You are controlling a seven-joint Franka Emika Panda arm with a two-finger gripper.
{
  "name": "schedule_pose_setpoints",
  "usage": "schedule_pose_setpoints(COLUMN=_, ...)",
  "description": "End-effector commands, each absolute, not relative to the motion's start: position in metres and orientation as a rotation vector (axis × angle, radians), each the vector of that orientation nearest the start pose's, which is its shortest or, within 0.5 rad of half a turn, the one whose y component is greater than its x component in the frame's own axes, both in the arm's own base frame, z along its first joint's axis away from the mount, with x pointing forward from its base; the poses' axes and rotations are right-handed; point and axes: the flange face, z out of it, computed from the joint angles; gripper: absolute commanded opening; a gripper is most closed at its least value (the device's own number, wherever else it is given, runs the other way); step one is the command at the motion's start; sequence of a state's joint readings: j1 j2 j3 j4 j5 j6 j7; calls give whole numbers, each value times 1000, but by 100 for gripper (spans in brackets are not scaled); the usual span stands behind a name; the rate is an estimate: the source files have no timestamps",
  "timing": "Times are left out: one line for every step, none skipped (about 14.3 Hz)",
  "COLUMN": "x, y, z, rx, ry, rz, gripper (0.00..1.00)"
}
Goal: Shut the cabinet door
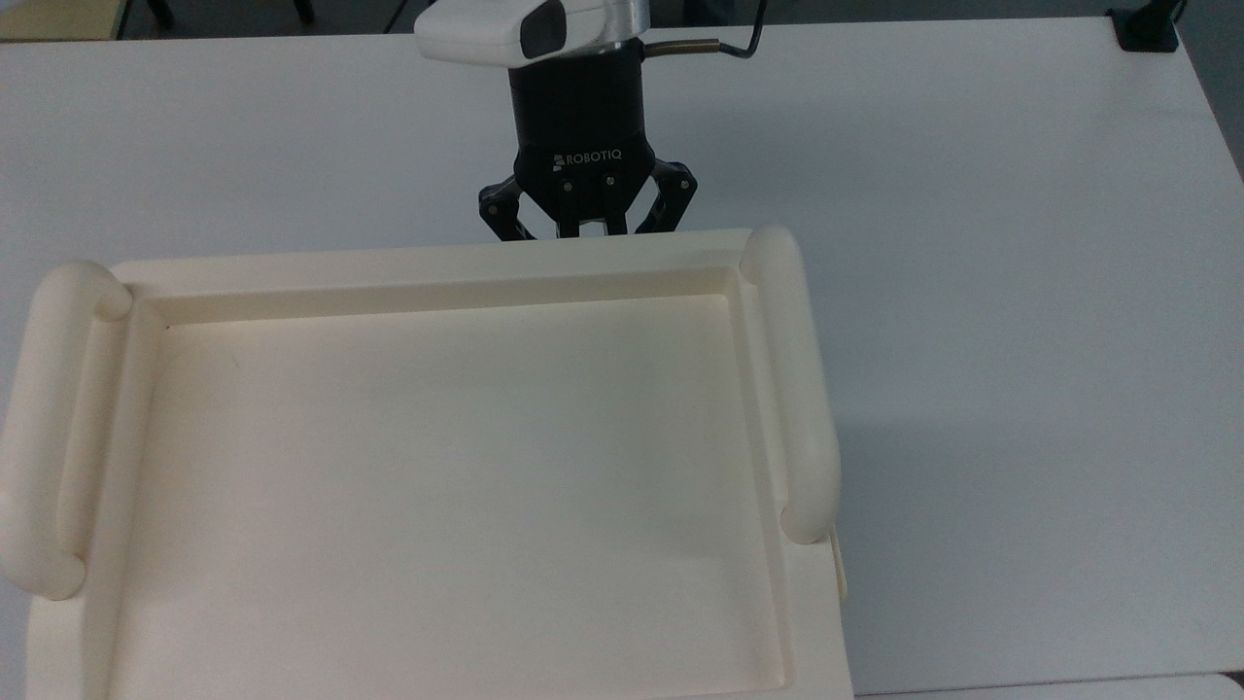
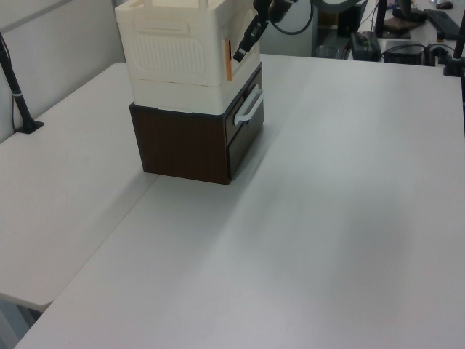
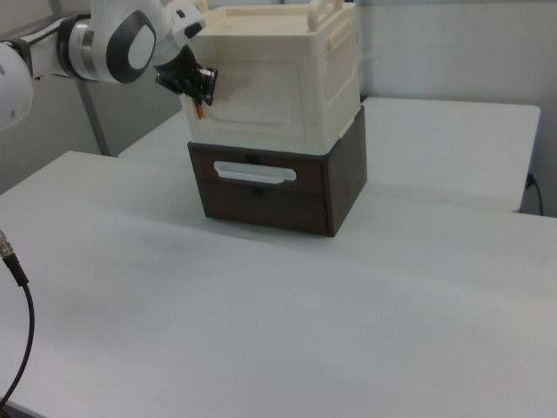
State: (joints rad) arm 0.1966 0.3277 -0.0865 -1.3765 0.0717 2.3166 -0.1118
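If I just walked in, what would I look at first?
Probably the big cream cabinet, stacked on a dark brown drawer box in the middle of the white table. Next, the black tool at the cabinet's front, right up against the door, which looks shut or nearly shut in the right view.
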Motion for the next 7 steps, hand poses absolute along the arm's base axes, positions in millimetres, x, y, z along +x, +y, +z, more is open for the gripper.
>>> schedule_pose_setpoints(x=667, y=76, z=613, rx=-3013, ry=-272, rz=-714, gripper=24)
schedule_pose_setpoints(x=660, y=71, z=613, rx=-3027, ry=-261, rz=-641, gripper=24)
schedule_pose_setpoints(x=650, y=64, z=611, rx=-3042, ry=-251, rz=-554, gripper=26)
schedule_pose_setpoints(x=641, y=58, z=610, rx=-3055, ry=-237, rz=-476, gripper=29)
schedule_pose_setpoints(x=631, y=50, z=611, rx=-3066, ry=-218, rz=-403, gripper=32)
schedule_pose_setpoints(x=621, y=44, z=612, rx=-3073, ry=-204, rz=-328, gripper=37)
schedule_pose_setpoints(x=605, y=35, z=616, rx=-3081, ry=-185, rz=-219, gripper=53)
